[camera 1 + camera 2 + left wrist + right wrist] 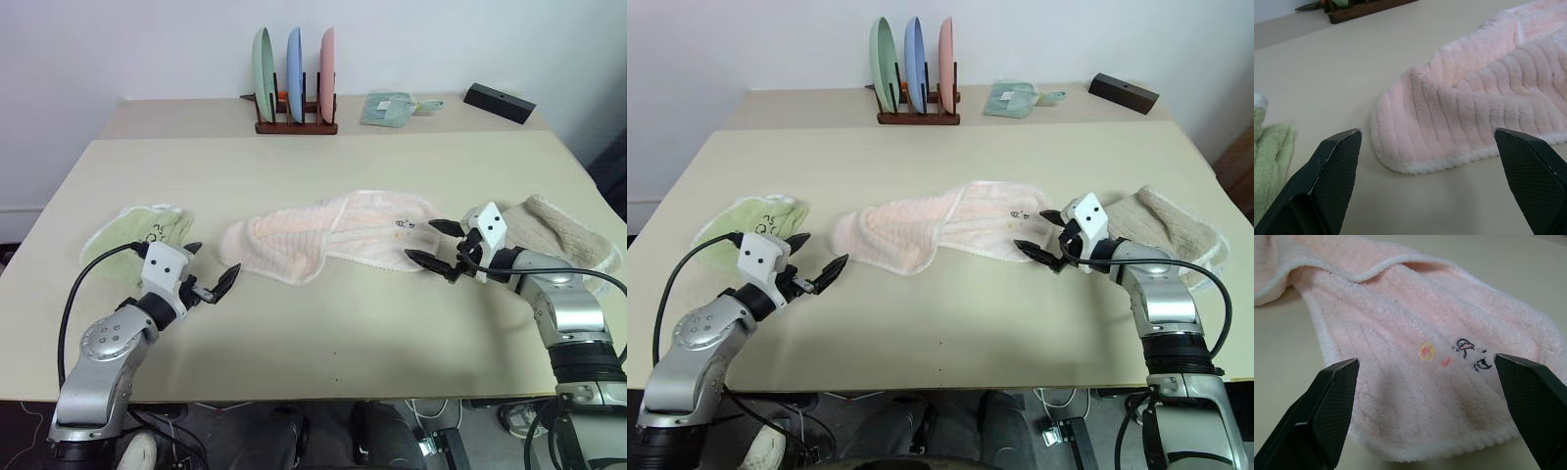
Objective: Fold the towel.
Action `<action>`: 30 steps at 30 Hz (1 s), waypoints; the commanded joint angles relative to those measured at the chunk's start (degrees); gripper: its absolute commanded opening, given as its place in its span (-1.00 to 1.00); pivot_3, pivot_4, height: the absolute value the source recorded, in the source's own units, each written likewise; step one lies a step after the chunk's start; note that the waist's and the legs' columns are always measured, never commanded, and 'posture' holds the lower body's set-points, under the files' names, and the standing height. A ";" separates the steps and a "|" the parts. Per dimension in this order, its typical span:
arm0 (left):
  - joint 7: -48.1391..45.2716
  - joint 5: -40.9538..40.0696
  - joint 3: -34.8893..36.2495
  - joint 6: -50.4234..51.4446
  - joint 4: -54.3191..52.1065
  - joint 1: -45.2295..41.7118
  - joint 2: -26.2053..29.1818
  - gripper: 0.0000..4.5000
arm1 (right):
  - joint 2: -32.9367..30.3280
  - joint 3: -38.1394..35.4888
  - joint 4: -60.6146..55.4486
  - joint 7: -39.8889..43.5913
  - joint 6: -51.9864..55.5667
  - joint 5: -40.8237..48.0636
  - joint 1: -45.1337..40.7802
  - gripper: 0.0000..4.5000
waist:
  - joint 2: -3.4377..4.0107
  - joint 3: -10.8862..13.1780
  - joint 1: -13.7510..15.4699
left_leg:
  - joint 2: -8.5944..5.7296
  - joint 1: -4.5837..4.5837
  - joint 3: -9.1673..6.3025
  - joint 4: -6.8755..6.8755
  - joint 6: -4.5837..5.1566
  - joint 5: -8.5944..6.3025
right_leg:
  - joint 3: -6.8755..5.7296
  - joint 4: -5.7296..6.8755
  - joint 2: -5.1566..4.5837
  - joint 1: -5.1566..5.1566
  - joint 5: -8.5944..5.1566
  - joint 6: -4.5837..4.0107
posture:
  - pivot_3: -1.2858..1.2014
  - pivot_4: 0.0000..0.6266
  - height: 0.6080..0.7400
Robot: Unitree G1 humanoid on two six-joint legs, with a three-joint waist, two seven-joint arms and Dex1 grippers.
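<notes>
From the head you look forward and down over the table [323, 333], with the far wall along the top of the frame. Your two eye views sit side by side and share almost all of it: the plate rack [295, 122] shows at upper centre in both, slightly further left in the right eye. Your left wrist view sits low and close over the tabletop, looking between its own fingers [1334, 171] at the rounded end of the towel [1469, 112]. Your right wrist view looks just as low and near at the towel's other end, the one with the printed mark [1469, 352].
</notes>
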 commanded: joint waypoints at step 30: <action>-8.98 0.99 -14.30 6.29 -0.70 -13.48 2.58 0.96 | 3.29 1.38 -11.15 -2.71 4.66 0.70 3.17 1.00 | 0.00 0.00 0.05 | 0.01 -0.03 0.04 -0.02 0.00 0.00 | 0.07 0.01 0.03 -0.07 0.00 0.00 | 0.03 -0.52 1.00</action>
